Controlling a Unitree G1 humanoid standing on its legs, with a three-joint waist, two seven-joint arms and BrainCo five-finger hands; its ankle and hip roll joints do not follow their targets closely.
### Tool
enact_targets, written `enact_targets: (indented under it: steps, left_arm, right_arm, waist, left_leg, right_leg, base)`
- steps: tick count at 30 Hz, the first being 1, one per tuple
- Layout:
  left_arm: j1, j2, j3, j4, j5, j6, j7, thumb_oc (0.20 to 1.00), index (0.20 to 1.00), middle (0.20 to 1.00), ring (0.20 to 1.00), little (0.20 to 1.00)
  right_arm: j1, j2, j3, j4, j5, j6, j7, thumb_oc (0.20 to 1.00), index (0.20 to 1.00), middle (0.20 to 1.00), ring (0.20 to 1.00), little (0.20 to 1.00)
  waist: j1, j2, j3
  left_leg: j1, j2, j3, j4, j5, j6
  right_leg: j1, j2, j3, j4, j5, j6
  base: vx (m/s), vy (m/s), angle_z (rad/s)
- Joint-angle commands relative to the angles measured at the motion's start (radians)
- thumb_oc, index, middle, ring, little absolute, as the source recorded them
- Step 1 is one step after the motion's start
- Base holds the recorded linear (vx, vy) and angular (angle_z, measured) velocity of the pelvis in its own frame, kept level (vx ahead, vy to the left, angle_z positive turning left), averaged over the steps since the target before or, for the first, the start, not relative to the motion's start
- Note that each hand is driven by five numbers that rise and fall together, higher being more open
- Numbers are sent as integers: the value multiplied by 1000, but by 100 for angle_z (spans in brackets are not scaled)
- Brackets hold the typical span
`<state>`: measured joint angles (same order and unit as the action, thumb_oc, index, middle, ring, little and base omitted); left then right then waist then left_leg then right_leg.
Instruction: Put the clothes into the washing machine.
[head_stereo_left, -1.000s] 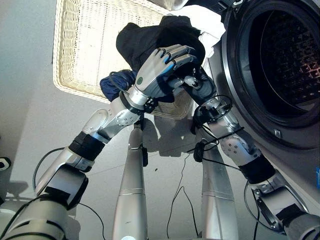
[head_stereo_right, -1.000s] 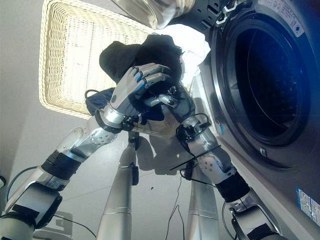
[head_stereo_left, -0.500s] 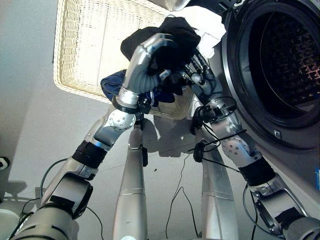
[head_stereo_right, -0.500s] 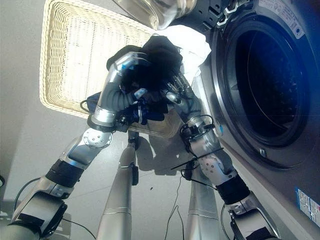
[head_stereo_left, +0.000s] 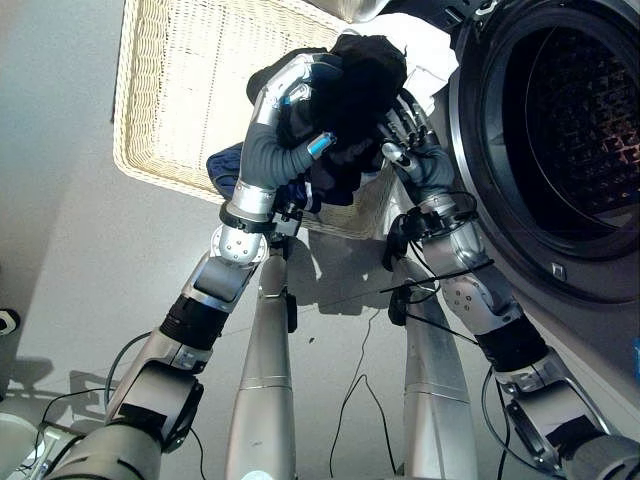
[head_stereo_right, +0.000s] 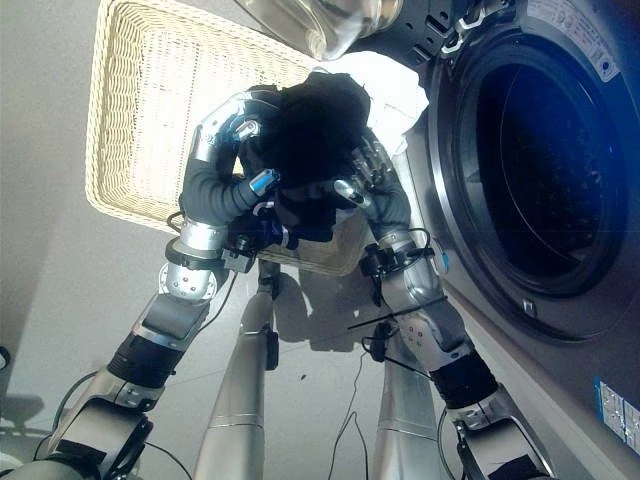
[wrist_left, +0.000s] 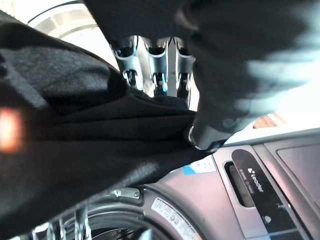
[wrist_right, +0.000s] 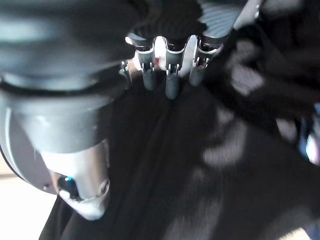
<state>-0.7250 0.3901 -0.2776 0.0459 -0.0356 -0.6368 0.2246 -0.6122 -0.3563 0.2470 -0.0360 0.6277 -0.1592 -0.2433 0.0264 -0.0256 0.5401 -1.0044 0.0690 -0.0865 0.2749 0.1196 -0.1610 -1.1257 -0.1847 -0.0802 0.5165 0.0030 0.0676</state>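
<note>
A black garment (head_stereo_left: 362, 80) is bunched up between my two hands, held above the right end of the wicker basket (head_stereo_left: 180, 90) and just left of the washing machine's round opening (head_stereo_left: 570, 120). My left hand (head_stereo_left: 290, 85) wraps over the bundle from the left, with its fingers (wrist_left: 152, 65) curled into the cloth. On the bundle's right underside, my right hand (head_stereo_left: 420, 160) presses its straight fingers (wrist_right: 167, 75) against the dark cloth. The drum behind the opening looks dark and bare.
A dark blue garment (head_stereo_left: 225, 165) lies at the basket's near rim under my left forearm. White cloth (head_stereo_left: 425, 45) sits behind the black bundle, beside the machine's front. The open glass door (head_stereo_right: 320, 20) hangs at the top. Grey floor lies left of the basket.
My left hand has turned and climbed over the top of the black bundle. The bundle has risen and shifted toward the machine's opening, with the right hand staying at about the same height beneath it.
</note>
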Motion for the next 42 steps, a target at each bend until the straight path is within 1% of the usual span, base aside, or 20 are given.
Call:
enact_targets:
  steps: [1, 3, 4, 8, 11, 12, 13, 17, 18, 20, 22, 26, 27, 33, 35, 40, 41, 42]
  left_arm:
    - [-17, -36, 43, -170, -37, -91, -27, 200, 200, 200, 200, 200]
    - [-16, -40, 46, -178, -50, -92, -40, 200, 200, 200, 200, 200]
    - [-15, -52, 49, -187, -73, -96, -67, 200, 200, 200, 200, 200]
    - [-24, -65, 49, -203, -99, -91, -106, 200, 200, 200, 200, 200]
    - [-33, -70, 48, -206, -109, -87, -122, 200, 200, 200, 200, 200]
    - [-49, -83, 44, -200, -138, -86, -162, 200, 200, 200, 200, 200]
    - [-52, -84, 43, -201, -147, -86, -171, 200, 200, 200, 200, 200]
    - [-72, -92, 40, -203, -178, -81, -211, 200, 200, 200, 200, 200]
    - [-80, -95, 37, -202, -197, -74, -237, 200, 200, 200, 200, 200]
    - [-83, -94, 33, -200, -209, -74, -246, 200, 200, 200, 200, 200]
    - [-89, -94, 27, -193, -244, -74, -280, 200, 200, 200, 200, 200]
    - [-93, -96, 22, -192, -268, -72, -304, 200, 200, 200, 200, 200]
    - [-97, -95, 21, -191, -283, -68, -319, 200, 200, 200, 200, 200]
    - [-107, -102, 13, -187, -295, -65, -344, 200, 200, 200, 200, 200]
    - [-107, -104, 12, -182, -302, -69, -360, 200, 200, 200, 200, 200]
    - [-108, -105, 11, -182, -302, -69, -362, 200, 200, 200, 200, 200]
    - [-117, -116, -2, -182, -313, -65, -377, 200, 200, 200, 200, 200]
    - [-117, -117, -3, -181, -315, -65, -378, 200, 200, 200, 200, 200]
  right_arm:
    - [25, 4, -36, -75, -179, -72, -124, 1000, 1000, 1000, 1000, 1000]
    - [26, 4, -42, -72, -238, -59, -178, 1000, 1000, 1000, 1000, 1000]
    - [18, 5, -47, -64, -319, -36, -237, 1000, 1000, 1000, 1000, 1000]
    - [-11, -4, -40, -39, -462, 7, -305, 1000, 1000, 1000, 1000, 1000]
    - [-29, -7, -34, -24, -503, 25, -331, 1000, 1000, 1000, 1000, 1000]
    - [-77, -14, -11, 22, -555, 60, -355, 1000, 1000, 1000, 1000, 1000]
    - [-87, -15, -7, 29, -545, 70, -348, 1000, 1000, 1000, 1000, 1000]
    - [-144, -14, 23, 66, -501, 98, -269, 1000, 1000, 1000, 1000, 1000]
    - [-168, -2, 47, 73, -395, 107, -196, 1000, 1000, 1000, 1000, 1000]
    - [-176, 2, 55, 81, -360, 106, -173, 1000, 1000, 1000, 1000, 1000]
    - [-195, 15, 80, 93, -257, 119, -93, 1000, 1000, 1000, 1000, 1000]
    - [-207, 23, 104, 107, -168, 137, -10, 1000, 1000, 1000, 1000, 1000]
    - [-215, 24, 115, 119, -140, 150, 47, 1000, 1000, 1000, 1000, 1000]
    - [-245, 24, 154, 156, -136, 204, 149, 1000, 1000, 1000, 1000, 1000]
    - [-258, 24, 174, 174, -120, 271, 193, 1000, 1000, 1000, 1000, 1000]
    - [-262, 23, 182, 186, -116, 284, 199, 1000, 1000, 1000, 1000, 1000]
    - [-291, 22, 228, 236, -125, 318, 276, 200, 200, 200, 200, 200]
    - [-293, 24, 229, 237, -122, 316, 277, 200, 200, 200, 200, 200]
  waist:
    - [-21, 32, -20]
    - [-22, 34, -20]
    - [-23, 37, -20]
    - [-19, 45, -20]
    - [-16, 49, -20]
    - [-10, 57, -20]
    - [-8, 58, -20]
    - [4, 65, -20]
    - [13, 67, -20]
    - [15, 68, -20]
    - [22, 69, -20]
    - [28, 68, -20]
    - [30, 65, -20]
    - [38, 63, -20]
    - [41, 61, -20]
    - [43, 61, -20]
    - [54, 63, -20]
    - [55, 64, -20]
  left_leg:
    - [-8, -102, 2, 39, -34, 94]
    - [-9, -102, 4, 41, -35, 96]
    - [-11, -102, 7, 44, -36, 96]
    - [-8, -104, 11, 44, -37, 98]
    - [-7, -105, 12, 44, -37, 98]
    - [-6, -108, 10, 49, -37, 99]
    - [-5, -108, 10, 49, -36, 99]
    - [-3, -112, 6, 53, -37, 99]
    - [-1, -115, 3, 54, -34, 98]
    - [2, -116, 3, 52, -32, 97]
    - [4, -118, 1, 51, -29, 97]
    - [2, -119, -2, 54, -27, 97]
    - [1, -120, -5, 54, -27, 98]
    - [-5, -123, -10, 56, -25, 96]
    - [-7, -124, -11, 60, -25, 94]
    - [-7, -125, -12, 59, -25, 95]
    - [-13, -131, -18, 64, -25, 94]
    - [-13, -131, -18, 64, -25, 95]
  right_leg:
    - [53, 51, -46, -106, 96, 78]
    - [51, 53, -43, -104, 97, 78]
    - [49, 55, -39, -104, 97, 76]
    - [53, 54, -39, -108, 97, 77]
    - [54, 52, -38, -109, 98, 77]
    - [54, 49, -38, -104, 99, 77]
    - [54, 48, -38, -104, 99, 77]
    - [56, 42, -44, -102, 98, 75]
    - [57, 38, -49, -99, 97, 74]
    - [59, 37, -51, -97, 96, 72]
    - [61, 34, -58, -94, 94, 69]
    - [58, 31, -62, -87, 92, 66]
    - [57, 30, -64, -86, 91, 64]
    - [53, 28, -72, -84, 91, 62]
    - [51, 29, -73, -80, 90, 61]
    - [51, 28, -75, -81, 90, 60]
    - [47, 25, -82, -79, 89, 57]
    - [46, 25, -83, -78, 89, 57]
  base:
    - [0, 0, 0]
    - [0, 0, 0]
    - [3, 33, -1]
    - [0, 10, 0]
    - [0, 0, 0]
    - [0, 0, 0]
    - [0, 0, 0]
    - [0, -8, 0]
    - [0, -31, 1]
    - [0, 0, 0]
    - [-4, -22, 5]
    - [-3, -14, 3]
    - [-8, -36, 6]
    - [-1, -6, 1]
    - [0, 0, 0]
    - [0, 0, 0]
    - [0, 0, 0]
    - [23, -33, 2]
